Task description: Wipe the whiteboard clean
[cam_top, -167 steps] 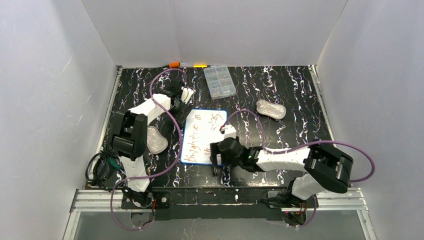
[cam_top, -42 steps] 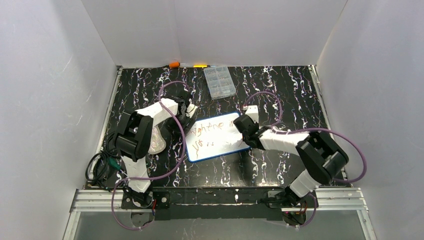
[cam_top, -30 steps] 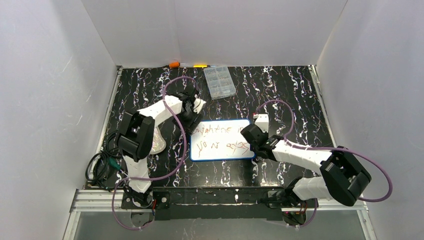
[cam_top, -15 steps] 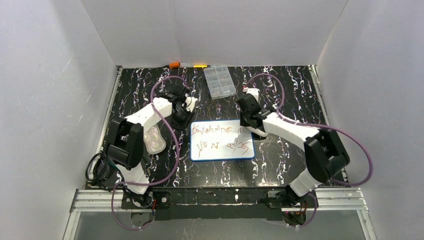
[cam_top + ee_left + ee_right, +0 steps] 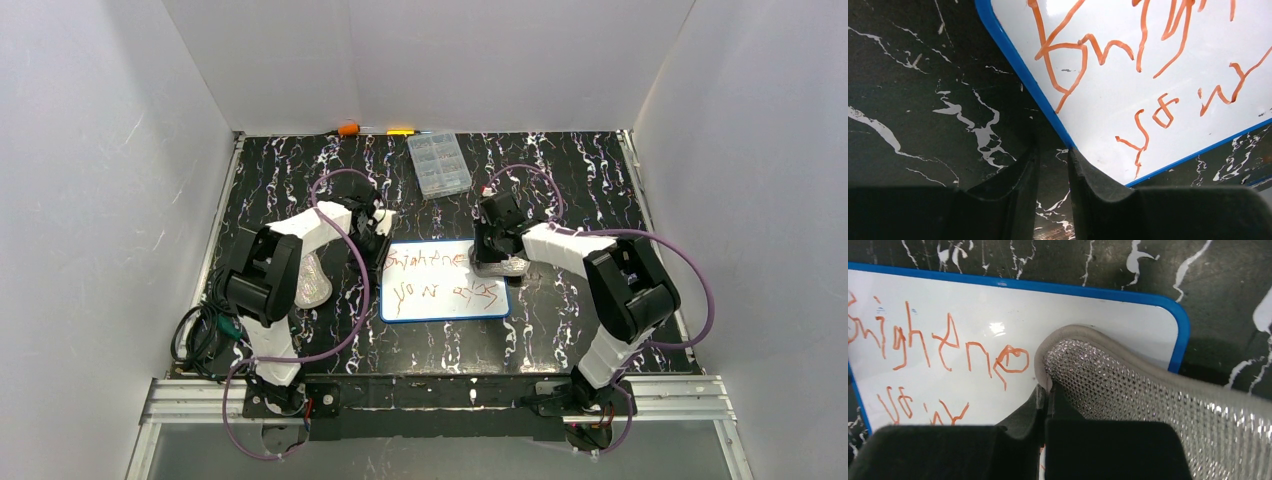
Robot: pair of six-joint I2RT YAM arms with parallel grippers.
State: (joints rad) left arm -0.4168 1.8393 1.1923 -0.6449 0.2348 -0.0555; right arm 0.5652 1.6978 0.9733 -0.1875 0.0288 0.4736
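The whiteboard (image 5: 432,304) lies flat in the middle of the desk (image 5: 560,190), long side running left to right, with reddish-orange scribbles in two lines across its face and a thin blue rim all round. The left pincer (image 5: 1050,156) sits low at the board's left edge near the far left corner. Its two dark fingers (image 5: 1020,182) stand only a narrow gap apart and straddle the rim, one over the desk, the other over the white face. Whether they already pinch the rim cannot be told. The right pincer (image 5: 1047,390) is at the board's far right corner, closed tight on a silvery mesh pad (image 5: 1128,390) with a grey border. The pad rests on the white surface just inside the blue corner, beside the last scribbled letter of the upper line. A second mesh pad (image 5: 313,281) lies on the desk to the left of the board, partly under the left arm. The desk is black with white marbled veins. Near its far edge sits a clear compartment box (image 5: 440,165), apart from the board, with a small orange thing (image 5: 348,129) and a yellow one (image 5: 402,131) against the back wall. Plain white walls close in the far side and both flanks, purple cables loop from the arms, and a metal rail (image 5: 430,392) runs along the near edge.
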